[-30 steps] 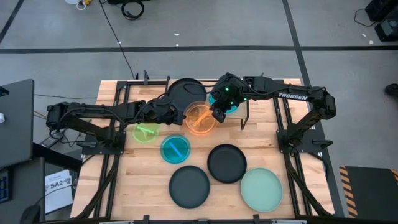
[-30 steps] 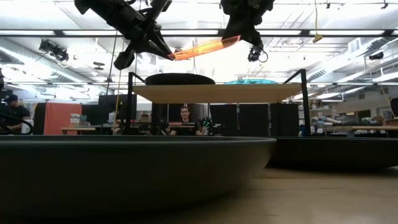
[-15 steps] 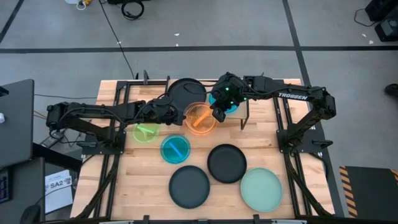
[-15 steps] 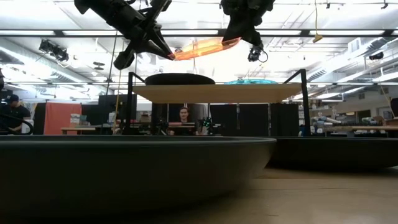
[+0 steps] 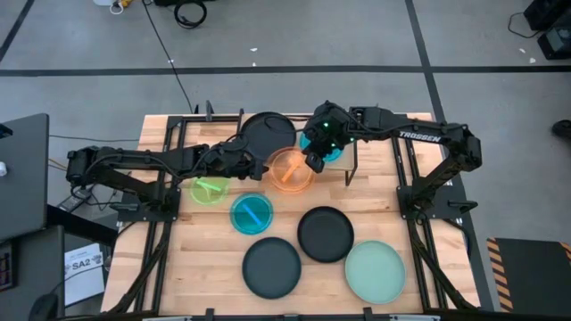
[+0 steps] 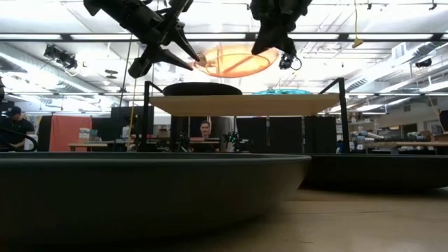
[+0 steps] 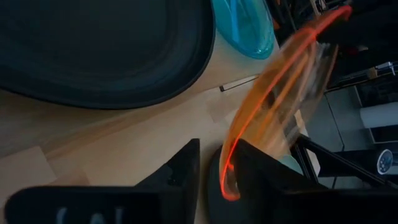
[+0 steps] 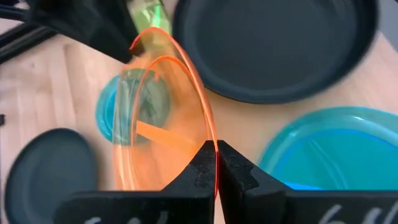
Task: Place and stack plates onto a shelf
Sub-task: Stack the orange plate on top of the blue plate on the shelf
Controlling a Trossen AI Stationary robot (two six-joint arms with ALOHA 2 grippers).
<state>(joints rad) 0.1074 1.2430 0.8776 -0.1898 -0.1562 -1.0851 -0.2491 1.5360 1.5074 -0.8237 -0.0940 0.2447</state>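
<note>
- While the orange plate [image 5: 290, 168] hangs tilted above the shelf [image 6: 245, 104], only the right arm holds it — a handover, I judge.
- Right jaws [image 8: 216, 163] pinch its rim, closed on it.
- Left jaws [image 7: 214, 168] straddle the opposite rim, opening to let go.
- Next: lowering beside the black plate [image 5: 268, 132].

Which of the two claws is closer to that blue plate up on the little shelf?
Right. The right gripper hangs at the shelf blue plate's edge, pinching the orange plate. The left gripper is letting go of the orange plate's opposite rim, farther away.
</note>
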